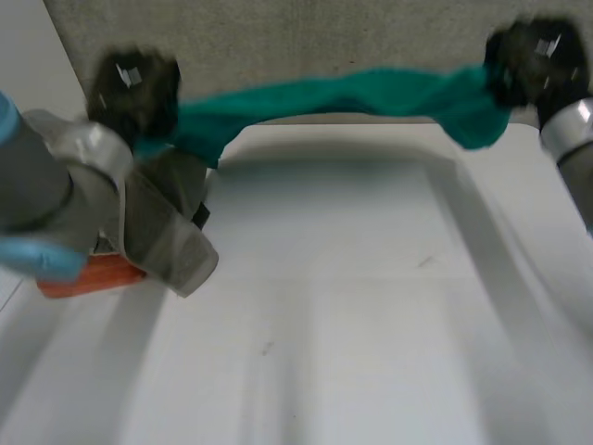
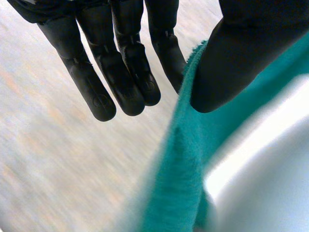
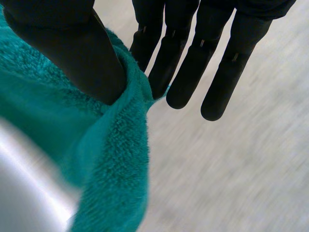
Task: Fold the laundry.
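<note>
The teal towel [image 1: 371,93] is held off the worktop [image 1: 352,306] and spans the upper part of the head view, bunched into a thick band that arches slightly upward between the two hands. The left hand [image 1: 134,88] is at the upper left of the frame and grips the towel's left end. The right hand [image 1: 533,60] is at the upper right and grips the right end, where a loose fold of cloth hangs below the hand. In the left wrist view, the left hand's fingers [image 2: 120,72] are extended and held close together, and its thumb [image 2: 241,63] presses the towel's edge against the nearest finger: the left hand is closed in a pinch on the towel. In the right wrist view, the right hand's fingers [image 3: 193,67] are likewise extended, and its thumb [image 3: 77,53] clamps a rolled edge of the towel against the adjacent finger: the right hand is also pinching the towel. The left arm [image 1: 56,176] enters from the left edge of the head view, and the right arm [image 1: 574,139] enters from the right edge. An orange-red object [image 1: 88,276] lies on the worktop at the lower left, partly covered by the left arm; it cannot be identified. A grey speckled surface [image 1: 278,37] lies beyond the worktop's far edge, behind the towel.
</note>
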### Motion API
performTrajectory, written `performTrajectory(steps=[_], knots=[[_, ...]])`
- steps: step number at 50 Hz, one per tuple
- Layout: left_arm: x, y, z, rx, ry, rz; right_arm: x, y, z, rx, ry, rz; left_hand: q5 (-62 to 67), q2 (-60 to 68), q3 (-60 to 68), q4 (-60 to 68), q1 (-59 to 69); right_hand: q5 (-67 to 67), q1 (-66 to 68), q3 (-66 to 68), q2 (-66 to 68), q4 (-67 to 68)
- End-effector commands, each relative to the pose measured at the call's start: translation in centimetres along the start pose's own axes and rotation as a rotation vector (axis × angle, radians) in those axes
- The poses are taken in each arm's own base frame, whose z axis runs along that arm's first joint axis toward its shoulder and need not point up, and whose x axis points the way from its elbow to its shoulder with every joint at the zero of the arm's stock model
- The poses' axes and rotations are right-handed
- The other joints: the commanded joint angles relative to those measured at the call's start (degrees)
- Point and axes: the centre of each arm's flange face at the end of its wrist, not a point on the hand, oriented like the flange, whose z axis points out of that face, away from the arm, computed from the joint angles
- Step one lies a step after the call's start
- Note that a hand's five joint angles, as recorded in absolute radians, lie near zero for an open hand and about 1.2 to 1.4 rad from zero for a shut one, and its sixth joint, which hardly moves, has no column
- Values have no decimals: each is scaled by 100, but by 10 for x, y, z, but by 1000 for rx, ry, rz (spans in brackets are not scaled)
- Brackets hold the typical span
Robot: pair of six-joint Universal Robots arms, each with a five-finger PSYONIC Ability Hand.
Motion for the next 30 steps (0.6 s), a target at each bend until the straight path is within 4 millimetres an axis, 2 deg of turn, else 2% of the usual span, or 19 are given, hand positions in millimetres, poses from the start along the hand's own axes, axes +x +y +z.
performTrajectory(steps=[1,2,6,7,9,10,14,21,25,30], knots=[[52,64,-57,-234,180,20,-24,68,-54,-359,-145,-29,1395,1134,1156,1124,1233,1335,1615,1174,1252,1132],[58,72,-67,-270,203,39,-28,80,-66,-439,-178,-51,1395,1134,1156,1124,1233,1335,1615,1174,1252,1132],[63,82,-77,-315,222,74,-30,94,-85,-595,-253,-124,1395,1134,1156,1124,1233,1335,1615,1174,1252,1132],[63,82,-78,-317,224,76,-29,93,-87,-614,-264,-138,1395,1134,1156,1124,1233,850,1130,689,767,646],[63,83,-79,-320,225,77,-28,93,-89,-647,-276,-148,1395,1134,1156,1124,1233,-929,-648,-1090,-1011,-1132],[62,81,-79,-316,223,75,-27,92,-89,-658,-275,-152,1395,1134,1156,1124,1233,-2603,-2323,-2764,-2686,-2807],[61,78,-77,-305,217,69,-29,81,-85,-658,-278,-175,1395,1134,1156,1124,1233,-3811,-3531,-3972,-3894,-4015],[60,75,-74,-294,210,60,-43,46,-82,-641,-378,-246,1395,1134,1156,1124,1233,-4000,-3719,-4160,-4082,-4203],[58,74,-74,-290,207,60,-49,44,-80,-655,-430,-297,1395,1134,1156,1124,1233,-3932,-3652,-4093,-4015,-4136],[55,74,-72,-290,198,60,-55,52,-78,-685,-499,-371,1395,1134,1156,1124,1233,-3916,-3635,-4077,-3998,-4119]])
